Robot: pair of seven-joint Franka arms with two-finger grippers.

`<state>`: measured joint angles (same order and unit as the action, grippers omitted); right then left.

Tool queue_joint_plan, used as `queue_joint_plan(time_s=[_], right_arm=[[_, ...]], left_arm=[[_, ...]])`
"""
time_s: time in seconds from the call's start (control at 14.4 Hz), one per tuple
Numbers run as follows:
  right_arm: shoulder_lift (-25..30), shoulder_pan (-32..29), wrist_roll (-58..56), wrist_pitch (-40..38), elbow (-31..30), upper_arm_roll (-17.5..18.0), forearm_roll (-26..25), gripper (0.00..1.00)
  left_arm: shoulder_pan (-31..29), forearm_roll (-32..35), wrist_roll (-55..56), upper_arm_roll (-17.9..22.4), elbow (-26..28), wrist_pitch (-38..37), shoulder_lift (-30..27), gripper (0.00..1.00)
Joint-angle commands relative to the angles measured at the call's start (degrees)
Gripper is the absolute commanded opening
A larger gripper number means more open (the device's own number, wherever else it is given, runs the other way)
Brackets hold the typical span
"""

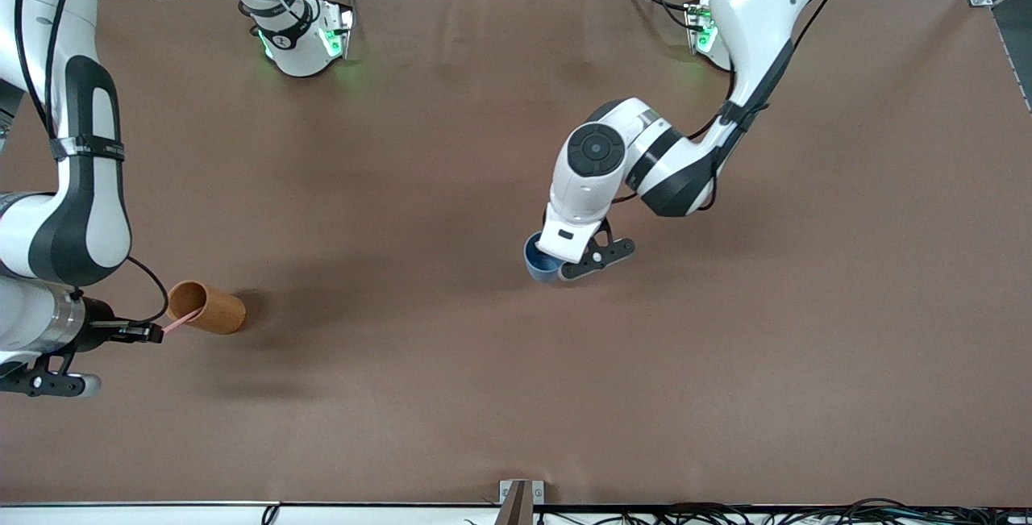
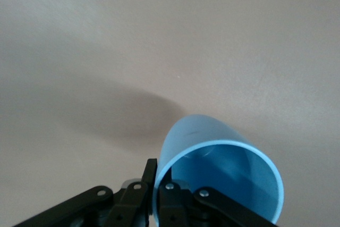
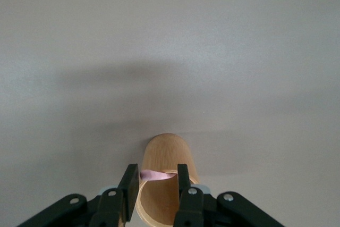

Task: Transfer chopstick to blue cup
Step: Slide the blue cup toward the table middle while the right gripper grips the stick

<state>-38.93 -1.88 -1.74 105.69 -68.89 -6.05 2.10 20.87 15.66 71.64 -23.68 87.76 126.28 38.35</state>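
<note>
The pink chopstick [image 1: 184,319] leans out of the mouth of an orange-brown wooden cup [image 1: 216,310] at the right arm's end of the table. My right gripper [image 1: 161,331] is over that mouth, open. In the right wrist view the chopstick's top [image 3: 158,174] lies between the fingers of the right gripper [image 3: 156,182], touching one finger, with the wooden cup [image 3: 166,152] below. Near the table's middle, my left gripper [image 1: 556,263] is shut on the rim of the blue cup [image 1: 536,257]. The left wrist view shows the left gripper [image 2: 158,182] with one finger inside and one outside the blue cup's wall [image 2: 212,147].
A brown cloth [image 1: 451,380] covers the table. A small metal bracket [image 1: 520,497] sits at the table edge nearest the front camera, with cables [image 1: 766,513] along that edge. Both arm bases [image 1: 302,41] stand at the edge farthest from the front camera.
</note>
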Motion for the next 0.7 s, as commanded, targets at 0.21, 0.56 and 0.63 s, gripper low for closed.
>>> queue_joint_plan(time_s=[0.21, 0.56, 0.63], right_arm=[[0.79, -0.32, 0.42, 0.74, -1.69, 0.16, 1.24, 0.3], [0.61, -0.41, 0.42, 0.92, -2.13, 0.16, 1.33, 0.25], [0.61, -0.41, 0.42, 0.92, -2.13, 0.16, 1.33, 0.23]], left_arm=[[1.45, 3.32, 3.42, -0.75, -4.53, 0.81, 5.16, 0.02], [1.37, 3.24, 3.86, -0.84, -4.53, 1.34, 5.34, 0.31], [1.28, 3.32, 4.3, -0.84, -4.53, 1.34, 5.34, 0.44]])
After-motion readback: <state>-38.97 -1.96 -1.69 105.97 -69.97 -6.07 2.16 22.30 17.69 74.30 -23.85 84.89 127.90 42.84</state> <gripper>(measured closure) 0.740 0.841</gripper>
